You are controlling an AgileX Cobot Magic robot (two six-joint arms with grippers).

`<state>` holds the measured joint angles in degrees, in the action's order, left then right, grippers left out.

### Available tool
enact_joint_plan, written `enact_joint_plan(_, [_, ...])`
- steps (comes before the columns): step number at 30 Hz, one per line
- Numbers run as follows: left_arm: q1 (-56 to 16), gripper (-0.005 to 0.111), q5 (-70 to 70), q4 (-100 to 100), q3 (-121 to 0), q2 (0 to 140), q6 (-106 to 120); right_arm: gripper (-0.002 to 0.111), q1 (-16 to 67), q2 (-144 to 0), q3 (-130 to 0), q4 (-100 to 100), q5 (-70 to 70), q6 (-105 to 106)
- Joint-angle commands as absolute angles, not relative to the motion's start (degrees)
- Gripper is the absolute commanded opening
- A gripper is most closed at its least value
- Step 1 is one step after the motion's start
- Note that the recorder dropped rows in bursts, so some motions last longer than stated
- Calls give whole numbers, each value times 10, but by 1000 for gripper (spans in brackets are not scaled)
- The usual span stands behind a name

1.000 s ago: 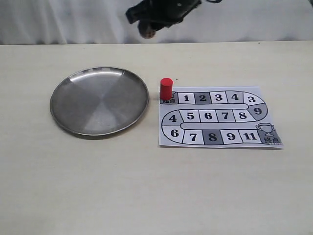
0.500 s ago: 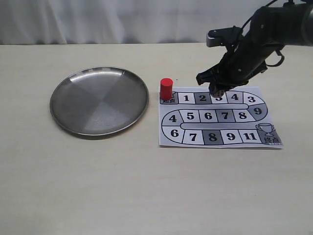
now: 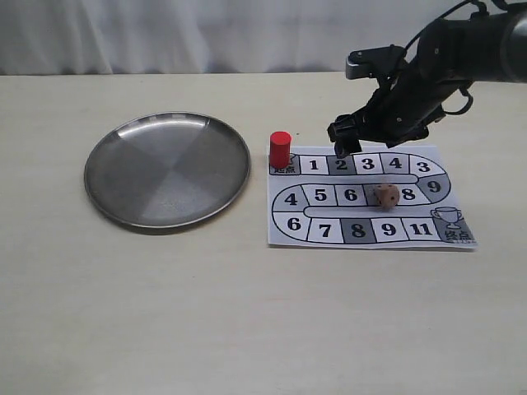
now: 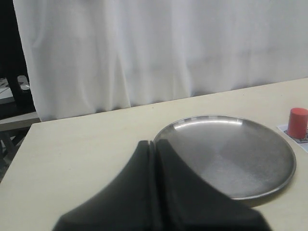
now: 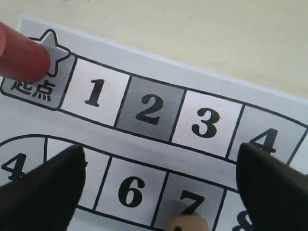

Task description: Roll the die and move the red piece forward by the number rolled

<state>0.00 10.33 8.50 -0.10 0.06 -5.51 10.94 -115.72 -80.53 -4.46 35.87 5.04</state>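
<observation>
Beige die (image 3: 385,196) pips unreadable; right jaws spread wide, left jaws pressed together.

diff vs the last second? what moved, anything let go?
The right pincer swung in from the far edge to above the board, near its top row, and opened, letting go of the die. The die now lies on the middle row between 7 and 8. Red piece on the start square, steel plate and board unchanged.
</observation>
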Motion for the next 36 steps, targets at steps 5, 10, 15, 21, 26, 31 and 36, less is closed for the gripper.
enact_joint_plan(5, [0, 0, 99, 83, 0, 0, -56, 71, 108, -1151, -806, -45, 354, 51])
enact_joint_plan(10, [0, 0, 99, 83, 0, 0, -56, 42, 107, -1121, -806, -45, 359, 51])
enact_joint_plan(15, [0, 0, 99, 83, 0, 0, -56, 12, 107, -1074, -806, -45, 376, 51])
enact_joint_plan(21, [0, 0, 99, 83, 0, 0, -56, 4, 107, -1024, -806, -40, 460, 51])
enact_joint_plan(26, [0, 0, 99, 83, 0, 0, -56, 4, 107, -1013, -803, -20, 525, 51])
enact_joint_plan(31, [0, 0, 99, 83, 0, 0, -56, 4, 107, -1013, -737, -23, 494, 40])
enact_joint_plan(36, [0, 0, 99, 83, 0, 0, -56, 4, 107, -1013, -637, -23, 401, 28])
